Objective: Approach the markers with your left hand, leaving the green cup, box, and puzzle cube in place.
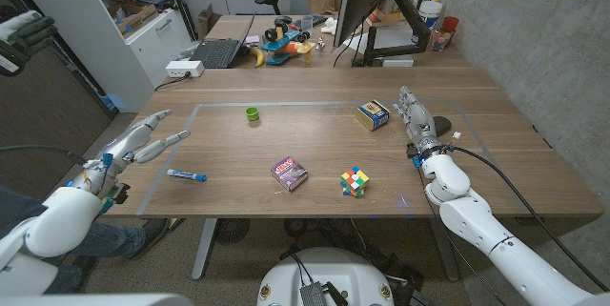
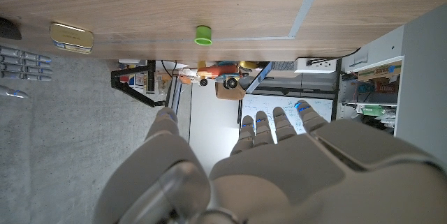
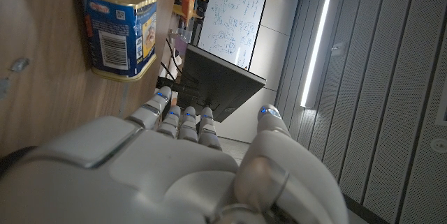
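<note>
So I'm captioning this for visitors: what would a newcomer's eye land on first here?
Probably the two white robot hands: the left hand hangs open above the blue marker, and the right hand stands beside the blue-and-yellow tin. Next come the bright puzzle cube and purple box mid-table, with the small green cup farther back.

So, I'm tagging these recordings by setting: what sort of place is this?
Probably an office or lab workspace: a black laptop and a dark monitor sit at the wooden table's far end, with white storage shelves beside it.
</note>
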Action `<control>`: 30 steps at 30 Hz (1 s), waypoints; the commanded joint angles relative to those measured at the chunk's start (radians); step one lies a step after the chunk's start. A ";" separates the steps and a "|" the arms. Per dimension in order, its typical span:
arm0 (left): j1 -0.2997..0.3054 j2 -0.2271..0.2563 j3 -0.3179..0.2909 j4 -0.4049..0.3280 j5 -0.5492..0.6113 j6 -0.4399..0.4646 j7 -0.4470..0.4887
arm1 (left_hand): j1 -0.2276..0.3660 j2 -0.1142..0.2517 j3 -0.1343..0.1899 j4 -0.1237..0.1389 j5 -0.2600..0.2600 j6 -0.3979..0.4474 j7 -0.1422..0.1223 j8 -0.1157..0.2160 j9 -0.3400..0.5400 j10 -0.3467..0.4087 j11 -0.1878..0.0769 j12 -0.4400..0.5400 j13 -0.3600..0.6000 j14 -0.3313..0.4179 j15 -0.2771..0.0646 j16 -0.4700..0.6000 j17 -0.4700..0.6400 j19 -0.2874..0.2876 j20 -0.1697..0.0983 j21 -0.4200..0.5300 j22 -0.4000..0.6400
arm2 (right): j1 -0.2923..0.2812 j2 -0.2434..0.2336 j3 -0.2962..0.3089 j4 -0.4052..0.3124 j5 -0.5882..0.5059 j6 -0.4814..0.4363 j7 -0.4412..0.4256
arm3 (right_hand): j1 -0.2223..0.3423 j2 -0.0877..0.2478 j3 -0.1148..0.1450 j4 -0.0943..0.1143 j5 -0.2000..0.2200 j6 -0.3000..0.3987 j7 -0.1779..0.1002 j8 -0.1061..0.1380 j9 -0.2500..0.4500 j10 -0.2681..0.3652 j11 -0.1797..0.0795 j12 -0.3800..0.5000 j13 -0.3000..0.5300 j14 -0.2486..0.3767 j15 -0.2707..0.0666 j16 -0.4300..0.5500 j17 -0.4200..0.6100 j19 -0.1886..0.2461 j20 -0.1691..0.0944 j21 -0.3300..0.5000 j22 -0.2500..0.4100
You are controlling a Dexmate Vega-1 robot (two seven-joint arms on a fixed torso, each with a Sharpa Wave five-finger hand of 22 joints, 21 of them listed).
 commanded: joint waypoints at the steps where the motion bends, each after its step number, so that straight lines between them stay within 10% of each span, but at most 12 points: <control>1: 0.012 0.013 0.023 -0.009 0.087 0.028 0.037 | 0.013 -0.001 0.001 -0.009 -0.004 0.002 -0.015 0.003 0.005 0.004 -0.008 0.005 0.004 0.012 0.012 0.010 0.003 0.010 0.015 0.011 0.006 | 0.000 -0.005 0.000 -0.010 -0.004 -0.007 0.000 | 0.007 0.003 -0.005 0.003 -0.002 0.007 0.002 0.007 0.003 0.007 0.002 0.002 0.001 0.001 -0.001 0.008 0.004 0.005 0.000 0.005 0.004; 30: 0.014 0.045 0.051 -0.003 0.162 0.116 0.055 | 0.019 -0.006 -0.003 -0.015 -0.006 0.089 -0.079 0.024 0.006 0.056 -0.025 0.023 0.008 0.056 0.018 0.017 0.007 0.044 0.029 0.017 0.009 | 0.002 -0.010 -0.003 -0.014 -0.008 -0.015 0.000 | 0.008 0.004 -0.007 0.003 -0.002 0.012 0.003 0.007 0.003 0.010 0.004 0.002 0.001 0.006 -0.001 0.008 0.005 0.003 0.002 0.004 0.004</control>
